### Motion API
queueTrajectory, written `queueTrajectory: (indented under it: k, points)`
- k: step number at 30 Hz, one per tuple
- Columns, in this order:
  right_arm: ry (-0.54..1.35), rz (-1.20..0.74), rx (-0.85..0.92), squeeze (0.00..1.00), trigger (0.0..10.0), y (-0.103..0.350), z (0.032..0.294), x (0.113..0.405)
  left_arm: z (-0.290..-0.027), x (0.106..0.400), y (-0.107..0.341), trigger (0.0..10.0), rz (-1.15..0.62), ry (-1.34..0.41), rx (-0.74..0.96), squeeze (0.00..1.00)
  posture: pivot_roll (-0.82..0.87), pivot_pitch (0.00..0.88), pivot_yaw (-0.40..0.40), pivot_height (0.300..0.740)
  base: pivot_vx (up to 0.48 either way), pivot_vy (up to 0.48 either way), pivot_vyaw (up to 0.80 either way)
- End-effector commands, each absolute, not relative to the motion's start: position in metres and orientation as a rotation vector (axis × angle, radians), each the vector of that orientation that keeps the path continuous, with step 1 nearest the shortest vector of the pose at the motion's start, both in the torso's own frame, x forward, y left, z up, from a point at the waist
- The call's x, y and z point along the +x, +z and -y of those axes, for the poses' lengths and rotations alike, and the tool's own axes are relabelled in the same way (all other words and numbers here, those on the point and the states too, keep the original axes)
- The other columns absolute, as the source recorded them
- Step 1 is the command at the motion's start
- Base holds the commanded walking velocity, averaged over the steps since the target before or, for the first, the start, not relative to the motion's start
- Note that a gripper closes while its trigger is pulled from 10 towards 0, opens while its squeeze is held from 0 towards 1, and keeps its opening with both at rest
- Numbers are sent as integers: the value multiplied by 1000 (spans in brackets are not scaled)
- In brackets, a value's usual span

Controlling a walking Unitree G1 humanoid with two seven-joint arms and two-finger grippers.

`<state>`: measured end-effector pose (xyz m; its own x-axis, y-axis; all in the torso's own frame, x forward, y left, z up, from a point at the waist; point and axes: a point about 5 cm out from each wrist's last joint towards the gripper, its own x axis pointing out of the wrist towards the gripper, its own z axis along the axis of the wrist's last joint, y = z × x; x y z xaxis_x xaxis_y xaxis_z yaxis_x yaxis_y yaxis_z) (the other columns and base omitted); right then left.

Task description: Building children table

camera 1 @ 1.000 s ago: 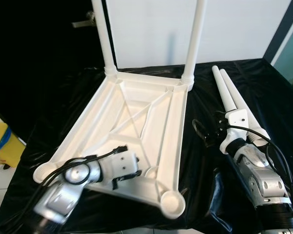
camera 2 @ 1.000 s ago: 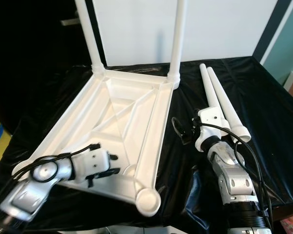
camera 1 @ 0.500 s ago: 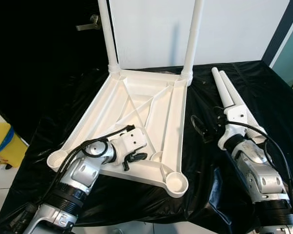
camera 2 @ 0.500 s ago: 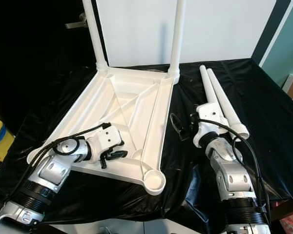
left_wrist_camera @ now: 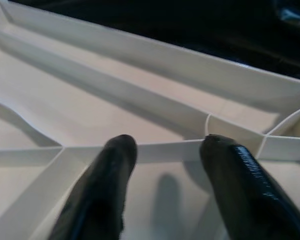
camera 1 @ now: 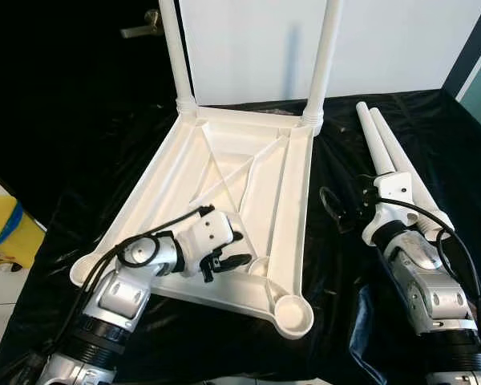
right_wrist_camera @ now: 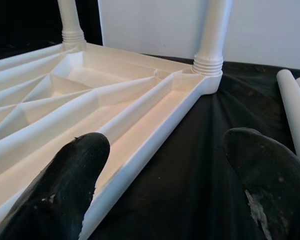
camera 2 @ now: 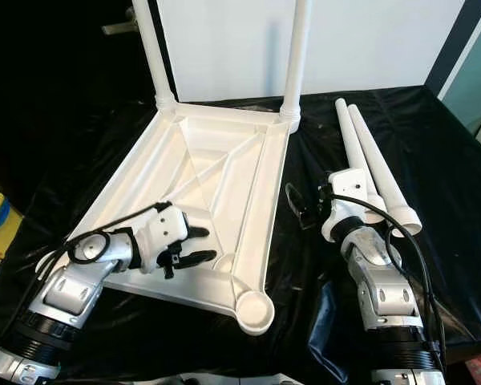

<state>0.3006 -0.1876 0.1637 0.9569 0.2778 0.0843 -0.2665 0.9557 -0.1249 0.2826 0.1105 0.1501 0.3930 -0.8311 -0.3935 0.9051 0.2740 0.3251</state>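
Two loose legs [camera 1: 389,160] are lying beside the upturned tabletop [camera 1: 224,200]; the left pincer [camera 1: 224,257] and right pincer [camera 2: 305,210] are both gaping apart.

Bright, even light is thrown from above and the far side, and the white wall [camera 1: 248,48] is nearly washed out. Soft sheen is seen on the black cloth [camera 1: 337,273]. Head views are sharp. In the left wrist view the fingers [left_wrist_camera: 105,190] are blurred and dimly lit.
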Motion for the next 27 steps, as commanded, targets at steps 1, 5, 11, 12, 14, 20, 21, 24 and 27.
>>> queueTrajectory:
  k: [1, 5, 11, 12, 14, 20, 21, 24, 27]
  points:
    - [276, 99, -113, 0, 10000, 162, 187, 300, -113, 276, 146, 10000, -194, -1240, 544, 1000, -71, 57, 30, 740, 0, 0, 0]
    - [277, 106, -115, 0, 10000, 165, 188, 302, -116, 268, 135, 10000, -234, -1292, 624, 1000, -71, 54, 31, 740, 0, 0, 0]
    - [275, 110, -116, 0, 10000, 166, 187, 304, -123, 268, 124, 10000, -295, -1293, 730, 196, -70, 52, 32, 740, 0, 0, 0]
    - [275, 111, -116, 0, 10000, 166, 187, 303, -125, 268, 121, 10000, -314, -1290, 759, 0, -71, 51, 34, 740, 0, 0, 0]
    - [275, 111, -116, 0, 10000, 166, 187, 303, -128, 270, 118, 10000, -333, -1278, 785, 0, -73, 52, 33, 740, 0, 0, 0]
    - [268, 115, -122, 0, 10000, 167, 188, 303, -132, 275, 115, 10000, -372, -1264, 824, 0, -84, 53, 40, 740, 0, 0, 0]
    - [265, 116, -124, 0, 10000, 167, 189, 303, -132, 277, 118, 10000, -349, -1247, 810, 0, -84, 53, 40, 740, 0, 0, 0]
    - [256, 117, -123, 0, 10000, 167, 191, 301, -128, 283, 140, 10000, -221, -1202, 722, 0, -93, 53, 46, 740, 0, 0, 0]
    - [251, 117, -120, 0, 10000, 166, 191, 299, -125, 286, 161, 10000, -104, -1166, 624, 0, -95, 52, 46, 740, 0, 0, 0]
